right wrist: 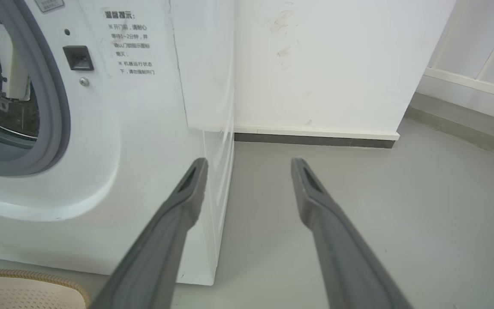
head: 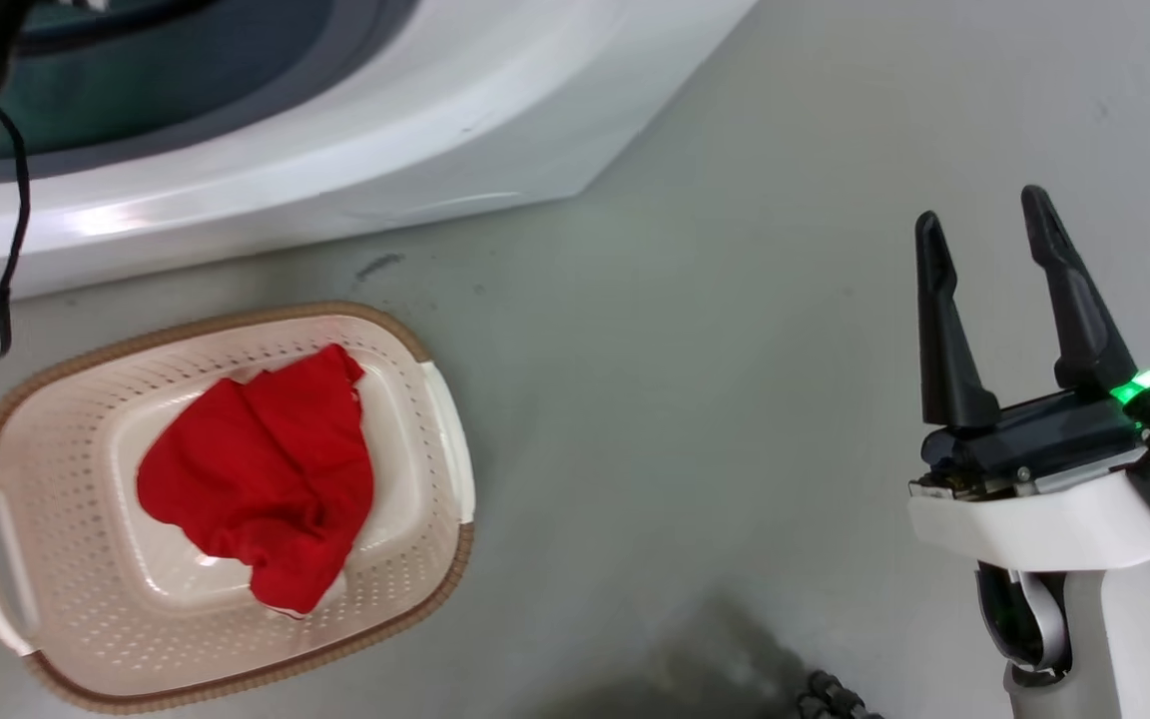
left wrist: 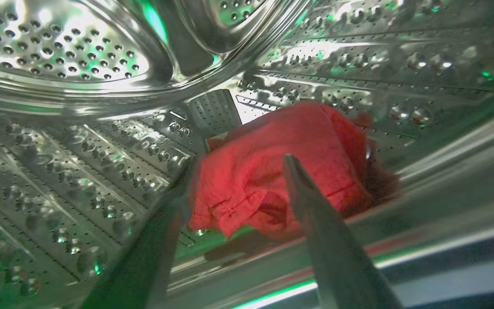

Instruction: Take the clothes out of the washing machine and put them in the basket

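Currently: first garment (head: 266, 479) lies in basket (head: 236, 322) beside washing machine (head: 335, 150). Second garment (left wrist: 281, 141) rests low in drum (left wrist: 58, 51); left gripper (left wrist: 242, 167) spread wide before it, not clamped. Right gripper (head: 979, 210) spread, empty, above floor (head: 685, 399).

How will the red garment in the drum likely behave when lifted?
Probably floppy: the red garment lies crumpled in folds on the drum, so it should sag and dangle from the left gripper. Likely light, being thin, small cloth.
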Controlling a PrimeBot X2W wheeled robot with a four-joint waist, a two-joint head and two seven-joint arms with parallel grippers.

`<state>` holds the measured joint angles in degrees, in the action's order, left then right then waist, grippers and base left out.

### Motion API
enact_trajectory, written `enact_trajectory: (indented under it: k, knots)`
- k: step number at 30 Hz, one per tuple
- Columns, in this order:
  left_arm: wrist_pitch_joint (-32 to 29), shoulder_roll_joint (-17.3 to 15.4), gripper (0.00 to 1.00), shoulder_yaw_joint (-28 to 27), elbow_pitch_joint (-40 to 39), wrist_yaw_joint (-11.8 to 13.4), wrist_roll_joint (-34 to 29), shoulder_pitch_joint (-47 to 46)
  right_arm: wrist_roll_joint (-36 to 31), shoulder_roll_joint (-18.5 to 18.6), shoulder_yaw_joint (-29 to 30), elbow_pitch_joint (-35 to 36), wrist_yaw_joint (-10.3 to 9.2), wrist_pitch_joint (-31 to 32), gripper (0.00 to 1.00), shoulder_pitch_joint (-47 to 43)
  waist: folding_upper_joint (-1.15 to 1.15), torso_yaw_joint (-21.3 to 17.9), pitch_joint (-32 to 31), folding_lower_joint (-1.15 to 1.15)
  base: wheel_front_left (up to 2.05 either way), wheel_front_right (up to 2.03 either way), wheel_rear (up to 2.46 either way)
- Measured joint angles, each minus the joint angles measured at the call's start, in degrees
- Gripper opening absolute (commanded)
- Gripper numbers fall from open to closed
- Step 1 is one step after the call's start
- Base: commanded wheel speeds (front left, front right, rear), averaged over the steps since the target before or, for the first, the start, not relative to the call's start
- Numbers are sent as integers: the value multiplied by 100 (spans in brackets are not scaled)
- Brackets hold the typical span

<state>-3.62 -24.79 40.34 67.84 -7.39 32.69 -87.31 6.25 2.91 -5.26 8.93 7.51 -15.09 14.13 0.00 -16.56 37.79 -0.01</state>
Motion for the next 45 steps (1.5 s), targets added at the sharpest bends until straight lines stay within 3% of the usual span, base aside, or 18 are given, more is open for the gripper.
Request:
enact_trajectory:
  k: [8, 12, 25, 26, 27, 28, 45]
  knots:
    - [-643, 38, 100, 35, 280, 36, -7, -756, 263, 1, -62, 75, 0, 0, 100, 98, 0, -378, 538, 0, 0, 0, 0]
    - [-1291, 52, 100, -7, 423, 38, 149, -929, 338, 1, -78, 109, 0, 0, 100, 102, 0, -516, 721, 1, 0, 0, 0]
    - [-1739, 3, 100, 55, 488, 142, 207, -1141, 396, 0, -15, 148, 0, 0, 100, 175, 0, -608, 953, 1, 0, 0, 0]
    - [-1671, 10, 87, 64, 481, 176, 201, -1124, 394, 1, -11, 149, 0, 0, 100, 176, 0, -597, 951, 1, 0, 0, 0]
    - [-1584, 18, 25, 75, 475, 212, 186, -1104, 390, 1, -10, 149, 0, 0, 100, 175, 0, -587, 948, 1, 0, 0, 0]
    - [-1550, 29, 0, 83, 472, 232, 185, -1094, 380, 1, -9, 152, 0, 0, 100, 175, 0, -577, 950, 1, 0, 0, 0]
    - [-406, 165, 0, 46, 331, 130, 349, -640, 115, 0, 188, 92, 0, 1, 100, 169, 0, -292, 599, 1, 0, 0, 0]
